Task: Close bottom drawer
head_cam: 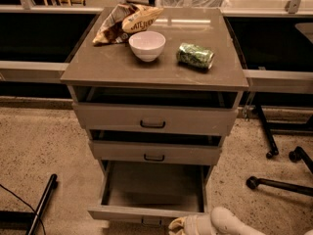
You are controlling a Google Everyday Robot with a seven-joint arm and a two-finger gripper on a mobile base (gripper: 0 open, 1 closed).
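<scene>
The bottom drawer [146, 212] is the lowest of three grey-taupe drawers in the cabinet. It stands pulled far out, and its inside is empty. Its flat front lies at the bottom edge of the camera view. My gripper [177, 226] is at the bottom edge, just right of the drawer front's centre, close against the front panel. The white arm runs off to the lower right. The middle drawer [154, 152] and top drawer [152, 119] each stand slightly out.
On the cabinet top [98, 67] sit a white bowl [146, 45], a green can on its side [195, 56] and a snack bag [126, 21]. Chair legs with castors [274, 180] stand on the floor to the right. A dark bar [41, 204] lies at lower left.
</scene>
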